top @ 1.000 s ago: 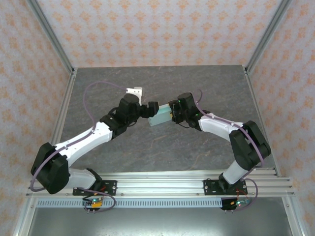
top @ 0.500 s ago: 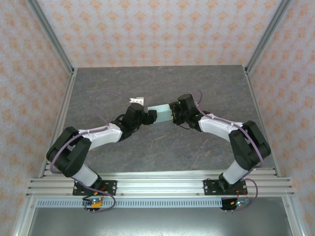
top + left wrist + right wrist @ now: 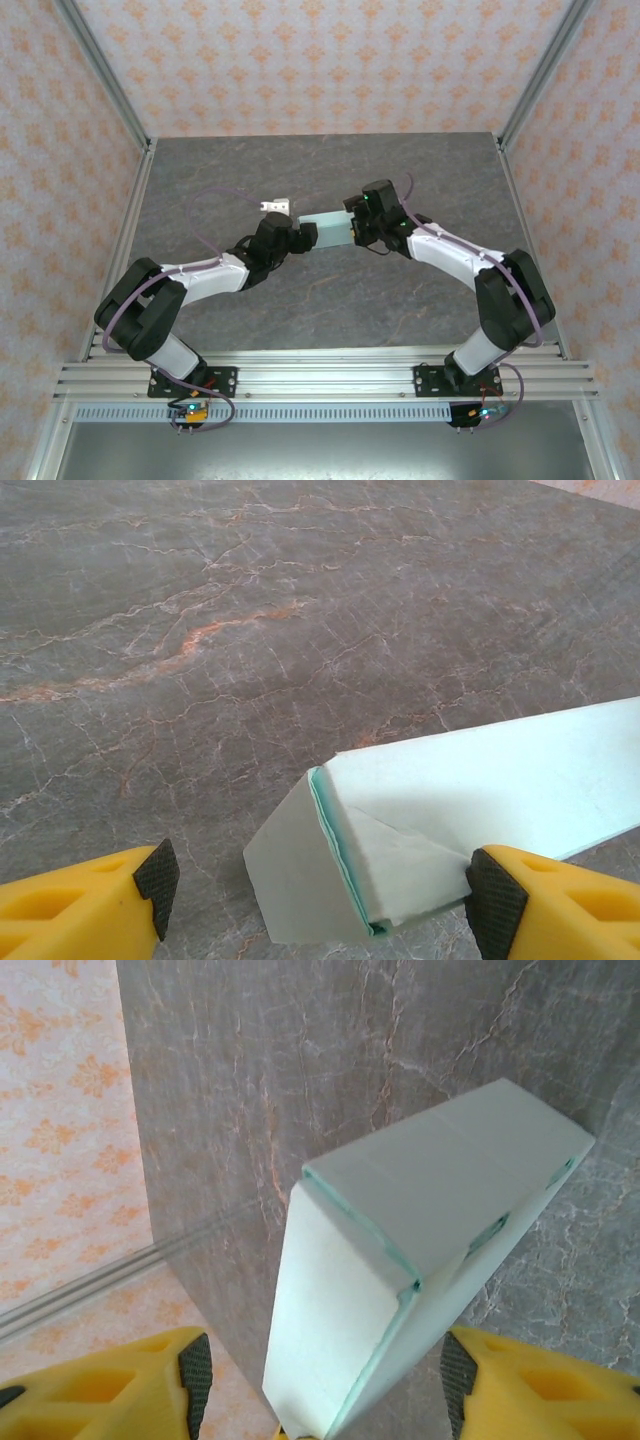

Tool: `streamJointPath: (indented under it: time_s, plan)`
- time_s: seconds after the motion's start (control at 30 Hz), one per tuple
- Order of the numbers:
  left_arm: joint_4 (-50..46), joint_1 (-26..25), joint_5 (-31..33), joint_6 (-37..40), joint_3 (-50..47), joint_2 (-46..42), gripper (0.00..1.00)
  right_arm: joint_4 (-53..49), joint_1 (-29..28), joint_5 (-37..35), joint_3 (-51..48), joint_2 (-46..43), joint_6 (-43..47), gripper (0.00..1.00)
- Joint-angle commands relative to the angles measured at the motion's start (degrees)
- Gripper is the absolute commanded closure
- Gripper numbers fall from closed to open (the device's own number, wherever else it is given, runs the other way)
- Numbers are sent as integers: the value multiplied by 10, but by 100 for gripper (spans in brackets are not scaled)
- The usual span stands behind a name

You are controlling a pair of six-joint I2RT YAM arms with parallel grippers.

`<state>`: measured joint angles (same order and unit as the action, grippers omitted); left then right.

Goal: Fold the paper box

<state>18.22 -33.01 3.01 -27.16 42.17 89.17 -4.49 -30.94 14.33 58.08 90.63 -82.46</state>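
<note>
The paper box [image 3: 325, 228] is a pale mint folded carton lying lengthwise between my two grippers over the middle of the table. My left gripper [image 3: 304, 236] is open around its left end. In the left wrist view an end flap [image 3: 300, 880] hangs open; the right pad [image 3: 490, 892] touches the box's edge and the left pad [image 3: 157, 874] stands well clear. My right gripper [image 3: 356, 226] is open around the other end [image 3: 400, 1260], with a gap at the left pad [image 3: 196, 1375]; the right pad [image 3: 455, 1375] is close beside the card.
The grey marbled tabletop [image 3: 330, 300] stretches on all sides. Aluminium posts and patterned walls [image 3: 320, 60] enclose it at the back and sides. The rail with both arm bases [image 3: 330, 380] runs along the near edge.
The left arm has lowered, elbow bent outward, with its gripper still at the box's end. The box has turned from tilted to nearly level. The right jaws have widened.
</note>
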Motion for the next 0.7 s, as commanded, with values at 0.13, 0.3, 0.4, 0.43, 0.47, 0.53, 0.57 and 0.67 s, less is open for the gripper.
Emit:
streamJointPath:
  time_s: [0.13,0.3,0.4,0.43,0.47,0.53,0.57,0.67]
  plan:
    - [-88,0,38,0,-14,23,21,13,31,6,-80,30,-19,36]
    - [-81,0,41,-2,-18,28,21,-15,53,-19,-71,-23,-9,31]
    - [-79,0,32,-9,-15,32,21,-31,65,-1,-33,-37,3,30]
    - [-79,-1,29,-8,-13,33,21,-32,65,3,-22,-39,6,30]
    - [-77,0,32,-7,-13,32,21,-32,65,8,-11,-38,11,29]
    - [-77,-1,40,-7,-13,32,21,-27,64,15,0,-29,17,28]
    - [-77,0,39,-8,-12,32,21,-28,64,17,2,-24,19,27]
    - [-79,0,26,-7,-3,38,21,-1,57,22,-21,-10,12,26]
